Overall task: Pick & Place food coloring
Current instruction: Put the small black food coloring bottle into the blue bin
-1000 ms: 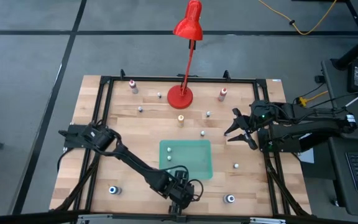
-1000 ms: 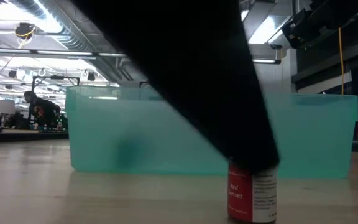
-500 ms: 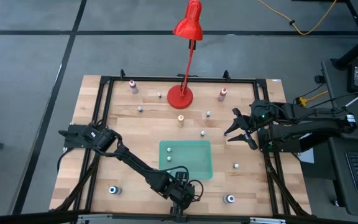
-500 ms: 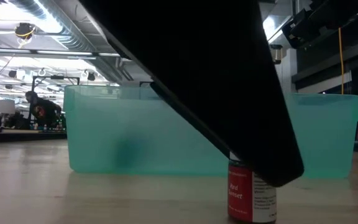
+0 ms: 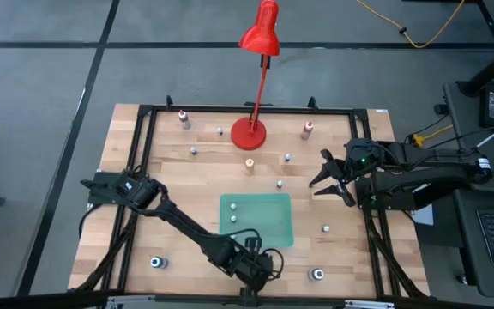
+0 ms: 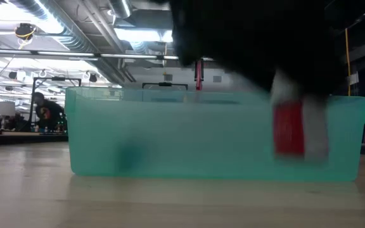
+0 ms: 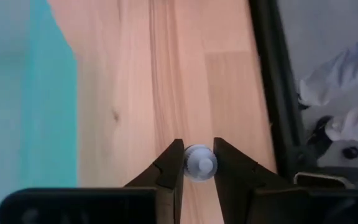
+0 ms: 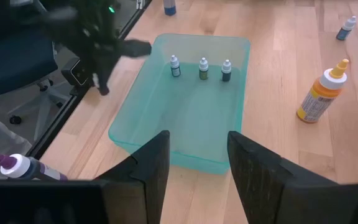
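Overhead, I see my left gripper (image 5: 256,266) low in the frame just below centre, beneath the green tray (image 5: 274,225); my right gripper (image 5: 328,178) waits at centre right with its fingers spread wide and nothing between them; tiny food coloring bottles dot the table (image 5: 187,184), and a red lamp (image 5: 260,39) stands at upper centre. At table level, the red-labelled bottle (image 6: 296,126) hangs blurred at right of centre, clear of the wood and in front of the tray's wall (image 6: 170,136), under the dark mass of the arm. On my left wrist, the fingers (image 7: 173,165) are closed narrowly on the bottle's white cap (image 7: 199,160), low and centre in the frame, touching it on both sides. On my right wrist, three small bottles (image 8: 201,67) stand in a row inside the tray at upper centre; an orange bottle (image 8: 321,93) stands outside it at right.
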Robot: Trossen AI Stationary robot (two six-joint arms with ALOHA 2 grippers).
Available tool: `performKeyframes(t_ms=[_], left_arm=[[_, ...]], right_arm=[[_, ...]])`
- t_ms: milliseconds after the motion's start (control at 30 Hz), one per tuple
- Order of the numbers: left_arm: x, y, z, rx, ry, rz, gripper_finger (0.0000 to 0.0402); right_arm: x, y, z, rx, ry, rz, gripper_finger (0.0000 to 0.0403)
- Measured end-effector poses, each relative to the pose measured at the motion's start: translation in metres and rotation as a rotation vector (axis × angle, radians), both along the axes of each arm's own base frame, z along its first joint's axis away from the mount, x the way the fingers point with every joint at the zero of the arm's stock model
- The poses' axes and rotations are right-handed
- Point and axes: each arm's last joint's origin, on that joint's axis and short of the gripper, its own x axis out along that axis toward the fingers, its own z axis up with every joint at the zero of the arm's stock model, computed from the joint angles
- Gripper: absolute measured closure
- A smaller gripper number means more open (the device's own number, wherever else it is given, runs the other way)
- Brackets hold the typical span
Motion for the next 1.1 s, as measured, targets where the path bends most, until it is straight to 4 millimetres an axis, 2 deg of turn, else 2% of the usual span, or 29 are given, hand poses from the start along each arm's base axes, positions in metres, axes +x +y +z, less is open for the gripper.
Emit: performKeyframes(t_ms=[267,400,633,800,900,1100], left_arm=[[-0.008,-0.002,0.081,0.119,0.033,-0.026,0.0341],[-0.019,0.005,0.123,0.145,0.039,-0.003,0.0341],[-0.055,0.039,0.169,0.187,0.053,0.145,0.0341],[-0.073,0.062,0.2,0.165,0.004,0.253,0.0341],[-0.078,0.075,0.214,0.121,-0.022,0.303,0.0341],[-0.073,0.106,0.224,0.096,-0.039,0.394,0.0341]], right_arm=[[0.0,0.0,0.0,0.0,0.0,0.0,0.024],[0.0,0.0,0.0,-0.002,-0.001,0.001,0.024],[0.0,0.0,0.0,-0.003,-0.001,0.002,0.024],[0.0,0.0,0.0,-0.003,-0.001,0.002,0.024],[0.0,0.0,0.0,-0.003,-0.001,0.002,0.024],[0.0,0.0,0.0,-0.003,-0.001,0.002,0.024]])
